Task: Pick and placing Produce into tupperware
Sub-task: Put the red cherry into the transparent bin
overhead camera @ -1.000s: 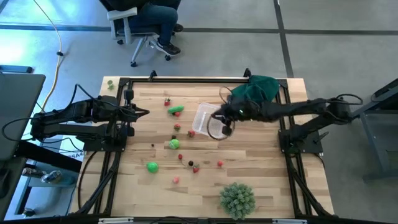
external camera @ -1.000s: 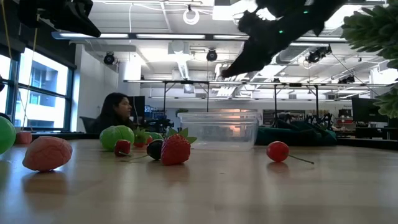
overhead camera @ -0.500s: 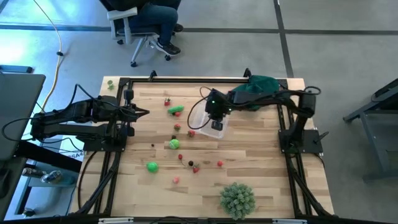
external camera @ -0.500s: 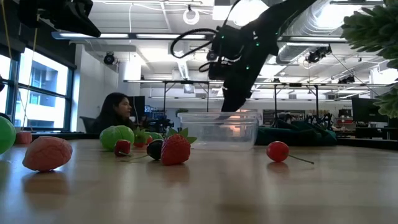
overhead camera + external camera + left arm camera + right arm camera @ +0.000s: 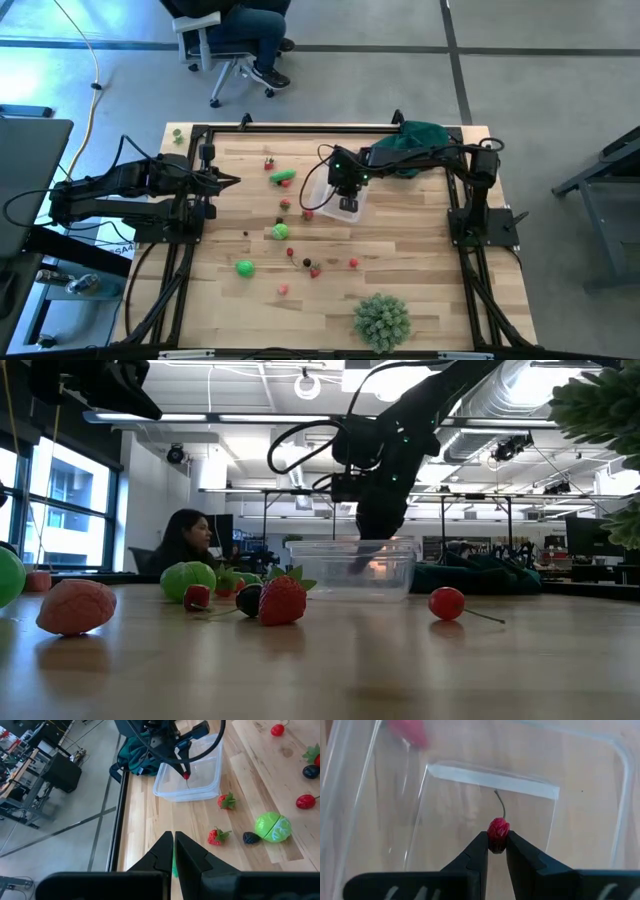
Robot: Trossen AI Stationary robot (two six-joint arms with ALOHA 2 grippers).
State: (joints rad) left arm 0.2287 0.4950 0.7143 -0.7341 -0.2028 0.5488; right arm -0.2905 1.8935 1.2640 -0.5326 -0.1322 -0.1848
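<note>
"Right gripper had swung over the tupperware?"

"Yes, pinching a tiny red cherry above it. It looked light, hard, probably slippery. Left gripper waited, shut."

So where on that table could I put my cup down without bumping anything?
Bare wood lies between the tupperware, the spiky ball and the right arm's base. The produce clusters from mid-table toward the left arm, so that part is crowded.
</note>
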